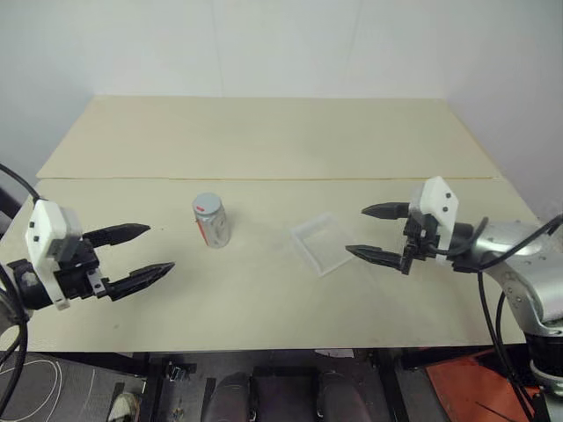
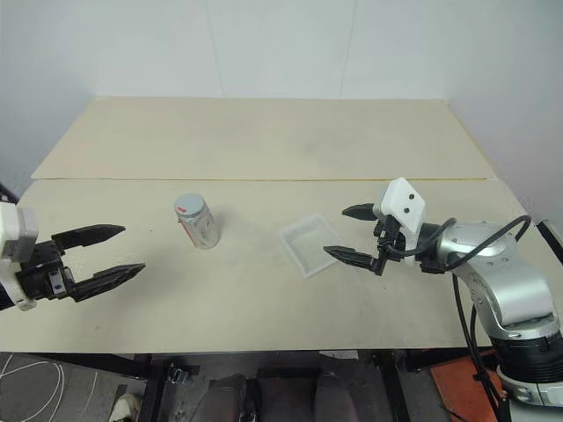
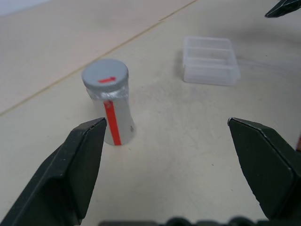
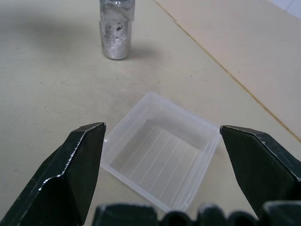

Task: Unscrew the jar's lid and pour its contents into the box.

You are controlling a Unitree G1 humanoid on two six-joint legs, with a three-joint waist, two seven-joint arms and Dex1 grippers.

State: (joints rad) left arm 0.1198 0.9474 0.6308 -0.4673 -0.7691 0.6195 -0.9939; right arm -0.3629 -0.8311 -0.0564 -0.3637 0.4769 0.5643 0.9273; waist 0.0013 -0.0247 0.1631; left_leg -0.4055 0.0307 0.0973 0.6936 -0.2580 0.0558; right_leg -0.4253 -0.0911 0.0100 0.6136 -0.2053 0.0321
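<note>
- Standing upright on the table (image 1: 264,299), the jar (image 1: 212,226) has its lid (image 1: 206,204) still screwed on, so nothing of the task looks done yet
- Just right of the jar, a little apart from it, the box (image 1: 322,243) lies flat and open side up; it looks empty
- I cannot make out the contents through the jar's wall
- Left gripper (image 1: 137,254) hangs off to the jar's left with its fingers spread wide and nothing between them; from the left wrist view the jar (image 3: 111,109) sits nearer one finger than the middle of the gap
- Right gripper (image 1: 380,232) hovers just beside the box's right edge, fingers likewise spread and empty, pointed toward the box (image 4: 161,164)
- Risk: closing the left fingers from this offset line could let one finger strike first and tip the jar, which is tall for its base, or push it into the box
- Risk: the jar's wall looks smooth, so a grip that is too light may let it turn with the lid instead of unscrewing
- Risk: the box looks thin and light; a brush from the right fingers could skid it away, leaving the pour to miss
- Risk: the contents are probably small, so tipping from too high may bounce them over the low walls
</note>
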